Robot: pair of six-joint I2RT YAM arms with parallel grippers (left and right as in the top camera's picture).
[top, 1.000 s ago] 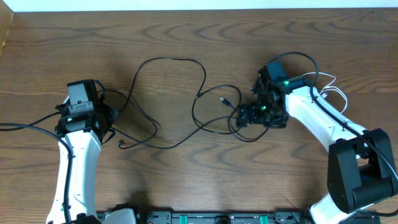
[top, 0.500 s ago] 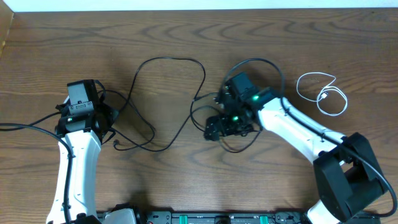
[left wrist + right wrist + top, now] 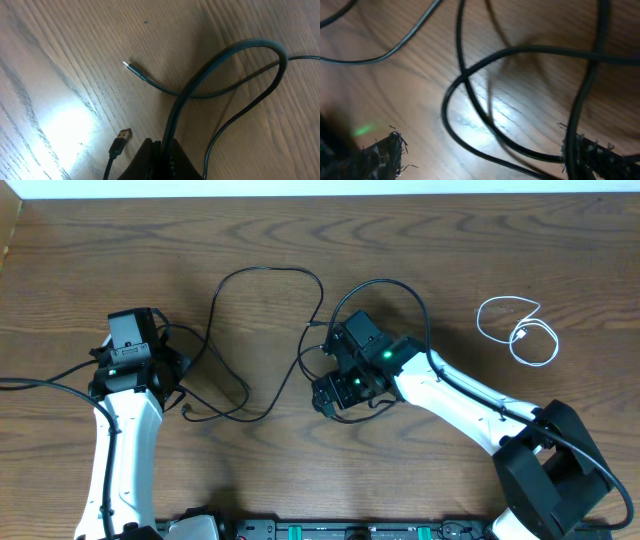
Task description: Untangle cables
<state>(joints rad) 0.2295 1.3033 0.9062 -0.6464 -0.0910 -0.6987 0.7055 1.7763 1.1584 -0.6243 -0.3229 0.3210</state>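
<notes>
Thin black cables [image 3: 268,273] loop across the middle of the wooden table, from the left arm to the right gripper. A white cable [image 3: 520,330] lies coiled at the right, apart from them. My left gripper [image 3: 172,372] is shut on a black cable [image 3: 220,57]; two plug ends [image 3: 125,134] lie beside it. My right gripper [image 3: 337,392] hangs open just above crossed black cable loops [image 3: 470,95], with its fingertips [image 3: 480,155] on either side of them.
The wooden table [image 3: 450,240] stretches to a pale back edge. A thick cord [image 3: 40,384] of the left arm trails off the left side. The arm bases and a rail [image 3: 340,530] stand along the front edge.
My right arm has swung left from the right side to the middle, over the black loops, uncovering the white cable. The black loops have shifted left. The left arm has not moved.
</notes>
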